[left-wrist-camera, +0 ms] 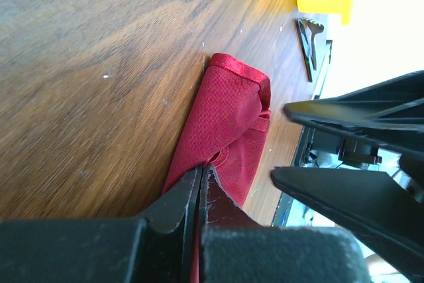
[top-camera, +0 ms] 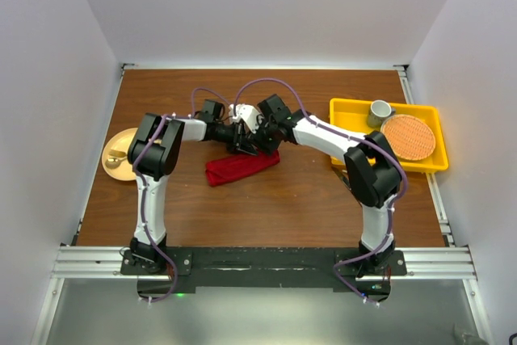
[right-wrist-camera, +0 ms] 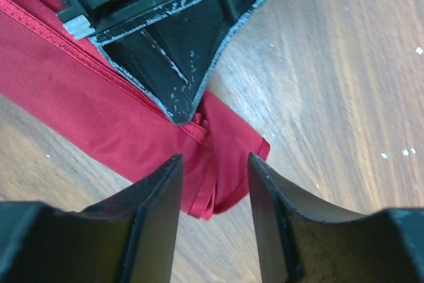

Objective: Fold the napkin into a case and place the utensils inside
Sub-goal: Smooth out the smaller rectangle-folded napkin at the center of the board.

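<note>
We see the napkin (top-camera: 241, 167) lying as a narrow, folded deep-red strip on the wooden table (top-camera: 307, 199), near its middle and slanting up to the right. The left gripper (left-wrist-camera: 201, 177) is pinched tight on a fold at one end of the cloth, its jaws pressed together with red fabric between them. The right gripper (right-wrist-camera: 213, 160) hangs over that same end with its jaws standing apart and nothing held; the cloth's corner shows in the gap, and we cannot tell whether the fingertips touch it. In the left wrist view the utensils (left-wrist-camera: 308, 48) lie on the table just beside the yellow tray (top-camera: 420, 166), which holds a round orange mat (top-camera: 409, 136) and a cup (top-camera: 380, 111).
</note>
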### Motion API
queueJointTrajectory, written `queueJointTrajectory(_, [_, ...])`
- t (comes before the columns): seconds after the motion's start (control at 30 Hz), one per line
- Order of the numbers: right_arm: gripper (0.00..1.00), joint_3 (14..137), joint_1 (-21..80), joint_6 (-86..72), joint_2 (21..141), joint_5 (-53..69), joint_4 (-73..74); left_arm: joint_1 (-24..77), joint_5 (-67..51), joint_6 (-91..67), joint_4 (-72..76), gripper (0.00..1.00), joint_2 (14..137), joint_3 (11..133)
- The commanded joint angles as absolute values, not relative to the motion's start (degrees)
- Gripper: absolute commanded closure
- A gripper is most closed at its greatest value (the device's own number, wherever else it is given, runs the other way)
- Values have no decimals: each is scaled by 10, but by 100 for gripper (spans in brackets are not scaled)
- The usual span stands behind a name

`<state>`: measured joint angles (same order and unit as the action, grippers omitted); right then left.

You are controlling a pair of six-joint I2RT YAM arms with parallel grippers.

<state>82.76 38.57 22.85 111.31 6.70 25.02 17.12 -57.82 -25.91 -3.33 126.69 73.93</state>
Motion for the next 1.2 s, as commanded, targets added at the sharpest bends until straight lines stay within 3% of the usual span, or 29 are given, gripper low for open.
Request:
queueJointTrajectory(0.0, [56,857,383,265,1138,91,261,161,-510,-224,-76,100,1298,722])
queueJointTrajectory(0.23, [56,815,384,311,1156,62,213,157,-513,-223,-76,100,1300,723])
queueJointTrajectory(0.6, [96,796,385,306,1180,20,212,155,-537,-228,-66,100,1274,730])
queueJointTrajectory(0.7, [100,791,385,308,1183,17,209,149,-540,-222,-77,86,1253,734])
queueJointTrajectory(0.73, [100,789,385,306,1183,15,208,147,-539,-218,-84,77,1246,734])
queueJointTrajectory(0.83, [100,783,384,306,1182,13,203,138,-531,-189,-129,67,1229,736])
queueJointTrajectory(1.17, [100,778,384,303,1184,18,195,119,-527,-125,-200,60,1198,701])
